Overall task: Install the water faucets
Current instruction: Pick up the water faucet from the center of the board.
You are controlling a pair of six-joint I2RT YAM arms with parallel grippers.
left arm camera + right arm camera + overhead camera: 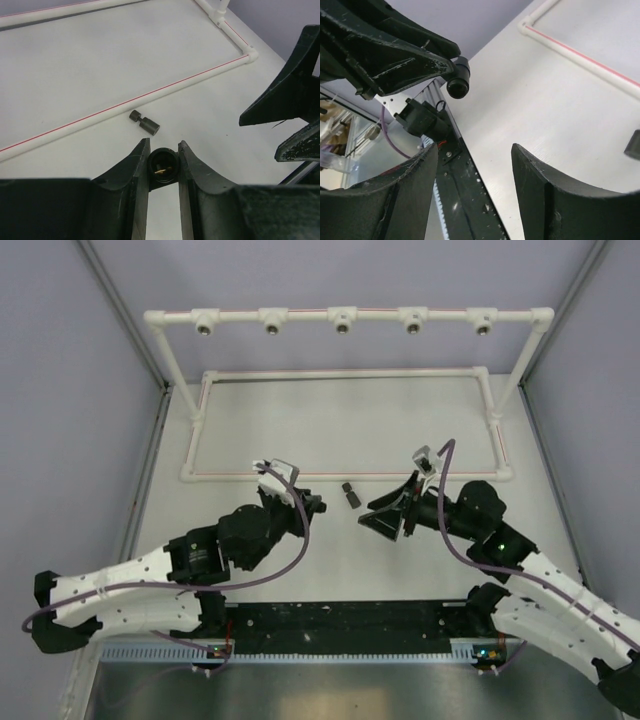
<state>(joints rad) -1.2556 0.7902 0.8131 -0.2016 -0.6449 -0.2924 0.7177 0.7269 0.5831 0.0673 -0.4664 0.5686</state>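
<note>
Left gripper point(164, 148) clamped narrow on stubby black faucet point(164, 165). Second faucet point(144, 122) lies flat on table point(75, 75), just beyond the left fingertips, near white pipe frame point(100, 112); possibly the T-handled one. Right gripper point(475, 152) jaws wide, nothing between them.

Stubby black faucet point(164, 165) (hollow end showing) pinched in left end effector point(164, 148), second faucet point(144, 122) lying on table point(75, 75).
</note>
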